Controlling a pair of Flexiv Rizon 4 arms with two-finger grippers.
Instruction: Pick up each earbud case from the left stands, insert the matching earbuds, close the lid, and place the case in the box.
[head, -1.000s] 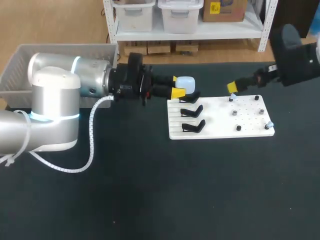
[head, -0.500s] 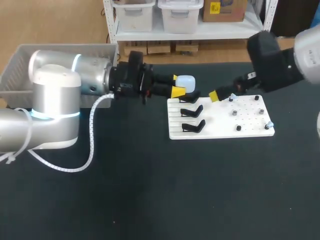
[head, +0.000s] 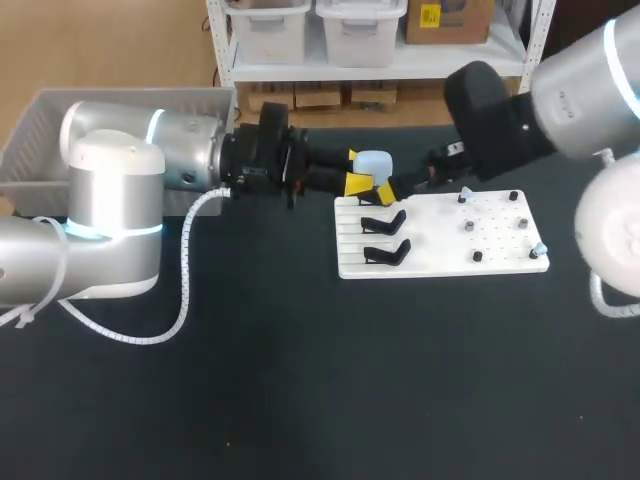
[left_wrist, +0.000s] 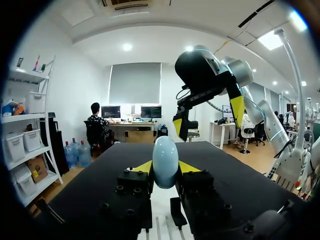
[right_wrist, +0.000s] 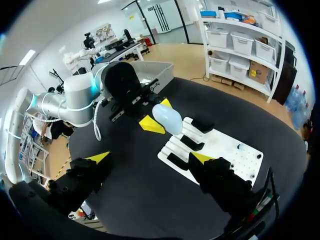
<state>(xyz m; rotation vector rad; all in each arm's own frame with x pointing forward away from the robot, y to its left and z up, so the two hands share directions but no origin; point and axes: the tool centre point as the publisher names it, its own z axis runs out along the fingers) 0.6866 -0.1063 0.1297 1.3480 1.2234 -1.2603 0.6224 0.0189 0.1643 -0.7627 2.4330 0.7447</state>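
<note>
Head view: box (head: 40, 118) at the table's far-left corner, no case seen inside. Left gripper (head: 358, 172) clamps the pale-blue earbud case (head: 372, 162) from both sides, over the white board's (head: 440, 262) far-left corner. Right gripper (right_wrist: 150, 159) hangs just beside the case, fingers spread, empty. Earbuds (head: 463, 196) sit on pegs toward the board's right edge. Judged early: insertion, closing and boxing remain.

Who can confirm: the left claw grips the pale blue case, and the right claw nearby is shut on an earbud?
Not quite. The left claw does grip the case, but the right claw is open and holds nothing, as the right wrist view shows.
</note>
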